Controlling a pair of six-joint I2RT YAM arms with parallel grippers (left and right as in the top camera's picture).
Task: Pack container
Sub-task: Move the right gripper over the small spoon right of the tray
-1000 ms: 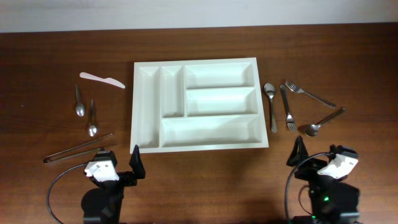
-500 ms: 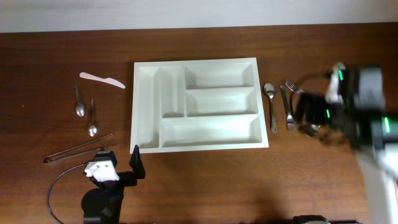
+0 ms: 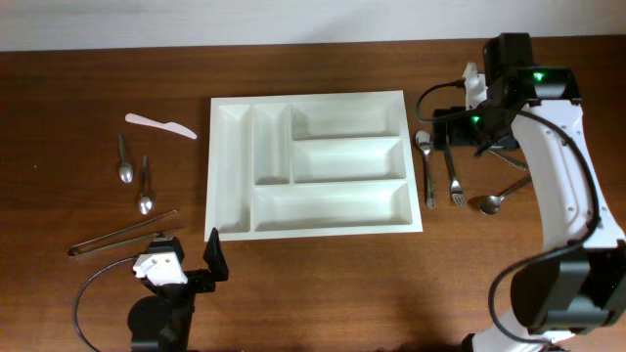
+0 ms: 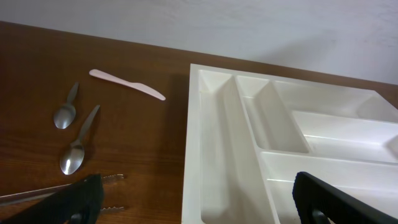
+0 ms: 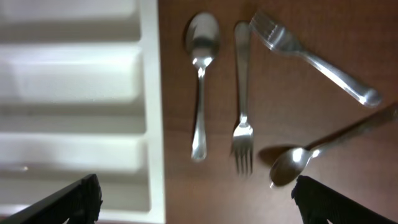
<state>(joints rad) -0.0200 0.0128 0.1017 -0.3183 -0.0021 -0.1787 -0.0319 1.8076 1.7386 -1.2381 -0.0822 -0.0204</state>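
The white five-compartment container (image 3: 313, 230) lies mid-table, and no cutlery shows inside it. Its rim shows in the left wrist view (image 4: 194, 143) and the right wrist view (image 5: 151, 93). To its right lie a spoon (image 3: 425, 166), a fork (image 3: 452, 176), a second fork (image 3: 504, 154) and a second spoon (image 3: 499, 196). My right gripper (image 3: 460, 125) hovers open above them. The right wrist view (image 5: 196, 202) shows the spoon (image 5: 200, 81) and fork (image 5: 242, 106) below it. My left gripper (image 3: 191, 262) rests open at the front left and holds nothing in the left wrist view (image 4: 199, 205).
Left of the container lie a pale plastic knife (image 3: 159, 125), two small spoons (image 3: 124, 161) (image 3: 145, 191) and metal tongs (image 3: 122, 235). The left wrist view shows the knife (image 4: 127, 84) and the tongs' toothed tips (image 4: 109, 193).
My right arm has swung from the front right to the back right, over the cutlery beside the container. The left arm has not moved.
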